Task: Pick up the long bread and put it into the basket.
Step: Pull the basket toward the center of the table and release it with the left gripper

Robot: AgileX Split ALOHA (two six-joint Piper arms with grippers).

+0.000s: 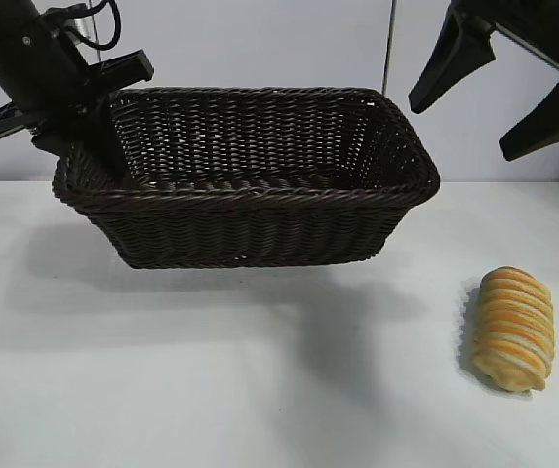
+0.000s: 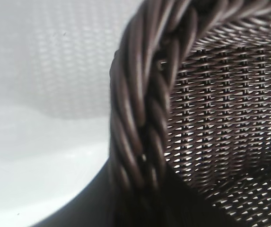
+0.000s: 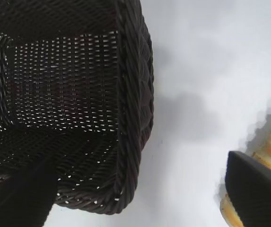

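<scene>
Step in hand: the reach before the pick; nothing but the basket is grasped yet, by my reading.
Long bread: the long bread lies on the white counter, at about 4 o'clock from the basket and well apart from it.
Basket: it looks raised clear of the counter, with a shadow beneath; nothing shows inside it.
Right pincer: the right pincer hangs high at about 12 o'clock from the bread, fingers spread wide, holding nothing.
Left pincer: the left pincer is at the basket's 9 o'clock rim; its fingers clamp the rim.
Next move: the right arm likely needs to descend over the loaf, straddle its narrow width, and close gently, since the loaf may be soft.
Right wrist view only: one dark finger overlaps the loaf's end, and the basket's open weave floor is seen bare.
Left wrist view only: the braided rim fills the frame, very close; the bread is absent.
Exterior view only: both arms and the gap between bread and basket together.
</scene>
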